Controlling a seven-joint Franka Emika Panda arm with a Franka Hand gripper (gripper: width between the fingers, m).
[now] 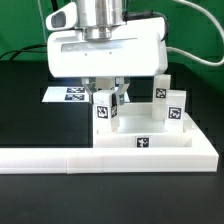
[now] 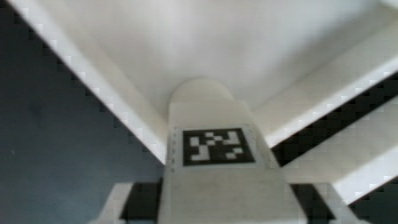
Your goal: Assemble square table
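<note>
I see the gripper (image 1: 108, 97) clamped on a tagged leg block (image 1: 105, 112), held upright in a corner of the square slab (image 1: 150, 143). Two more leg blocks (image 1: 168, 104) stand on the slab, toward the exterior view's right of the gripper.

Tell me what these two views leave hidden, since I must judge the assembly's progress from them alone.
- Exterior view: the leg blocks cover parts of the square table; its corner sockets do not show.
- Exterior view: the marker board is partly behind the gripper.
- Exterior view: how many leg blocks stand behind the front ones is unclear.
- Wrist view: the leg block fills the lower middle of the frame; its lower end is cut off, and the jaws' contact is blurred.
</note>
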